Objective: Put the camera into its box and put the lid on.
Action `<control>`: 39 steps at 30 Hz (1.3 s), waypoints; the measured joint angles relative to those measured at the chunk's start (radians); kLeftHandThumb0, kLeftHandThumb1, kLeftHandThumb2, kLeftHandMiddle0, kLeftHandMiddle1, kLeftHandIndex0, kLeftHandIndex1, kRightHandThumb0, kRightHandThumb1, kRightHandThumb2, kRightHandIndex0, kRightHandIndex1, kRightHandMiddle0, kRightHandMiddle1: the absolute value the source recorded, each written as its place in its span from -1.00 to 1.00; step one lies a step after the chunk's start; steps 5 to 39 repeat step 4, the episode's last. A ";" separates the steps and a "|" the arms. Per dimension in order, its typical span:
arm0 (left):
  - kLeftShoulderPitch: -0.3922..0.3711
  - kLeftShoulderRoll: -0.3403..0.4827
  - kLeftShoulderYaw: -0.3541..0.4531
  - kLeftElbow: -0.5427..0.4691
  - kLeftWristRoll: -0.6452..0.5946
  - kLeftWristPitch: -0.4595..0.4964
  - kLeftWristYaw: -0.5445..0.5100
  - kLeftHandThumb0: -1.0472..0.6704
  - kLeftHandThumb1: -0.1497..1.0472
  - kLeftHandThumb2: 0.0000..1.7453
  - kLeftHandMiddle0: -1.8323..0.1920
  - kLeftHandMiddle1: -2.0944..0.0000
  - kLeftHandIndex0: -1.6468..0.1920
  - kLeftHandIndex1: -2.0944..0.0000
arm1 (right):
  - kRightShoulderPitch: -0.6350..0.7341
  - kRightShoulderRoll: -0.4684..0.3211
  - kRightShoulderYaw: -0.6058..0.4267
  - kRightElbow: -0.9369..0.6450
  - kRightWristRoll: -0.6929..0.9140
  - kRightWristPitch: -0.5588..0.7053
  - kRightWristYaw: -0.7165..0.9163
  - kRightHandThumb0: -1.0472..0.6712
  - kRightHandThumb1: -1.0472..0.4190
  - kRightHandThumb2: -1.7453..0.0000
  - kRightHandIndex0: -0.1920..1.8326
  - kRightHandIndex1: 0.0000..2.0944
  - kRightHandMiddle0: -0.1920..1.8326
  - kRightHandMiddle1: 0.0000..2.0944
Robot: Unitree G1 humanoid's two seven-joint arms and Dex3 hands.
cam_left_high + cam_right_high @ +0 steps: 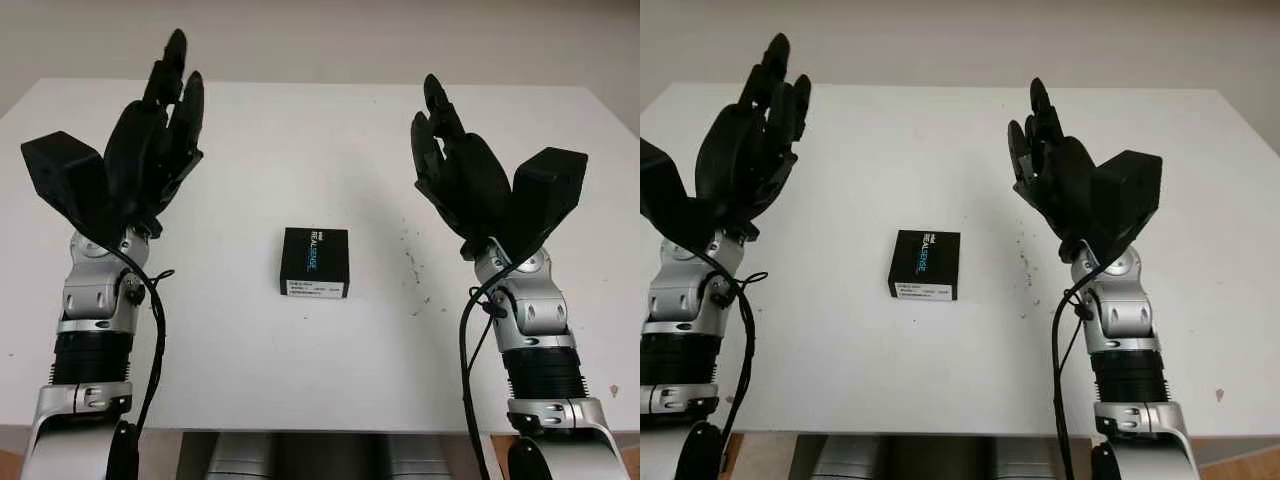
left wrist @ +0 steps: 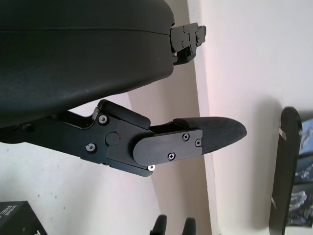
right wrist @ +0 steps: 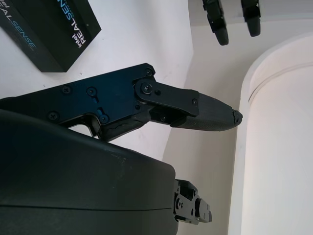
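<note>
A small black box [image 1: 315,262] with "RealSense" printed on its lid lies shut in the middle of the white table [image 1: 300,130]. It also shows as the box [image 3: 49,34] in the right wrist view and as a corner of the box [image 2: 17,224] in the left wrist view. My left hand [image 1: 165,110] is raised above the table's left side, open and holding nothing. My right hand [image 1: 450,150] is raised above the right side, open, well apart from the box. No camera is visible outside the box.
The table has a few small dark specks [image 1: 412,262] to the right of the box. Its front edge [image 1: 320,432] runs behind my lower forearms. A pale wall [image 1: 320,30] rises behind the far edge.
</note>
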 measured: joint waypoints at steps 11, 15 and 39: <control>-0.010 -0.001 0.000 0.043 0.007 0.010 0.005 -0.66 1.00 -0.34 1.00 1.00 1.00 1.00 | -0.013 0.012 -0.004 0.013 0.002 0.000 -0.025 -0.63 -1.00 0.27 -1.00 -1.00 -1.00 -1.00; -0.010 -0.001 0.000 0.043 0.007 0.010 0.005 -0.66 1.00 -0.34 1.00 1.00 1.00 1.00 | -0.013 0.012 -0.004 0.013 0.002 0.000 -0.025 -0.63 -1.00 0.27 -1.00 -1.00 -1.00 -1.00; -0.010 -0.001 0.000 0.043 0.007 0.010 0.005 -0.66 1.00 -0.34 1.00 1.00 1.00 1.00 | -0.013 0.012 -0.004 0.013 0.002 0.000 -0.025 -0.63 -1.00 0.27 -1.00 -1.00 -1.00 -1.00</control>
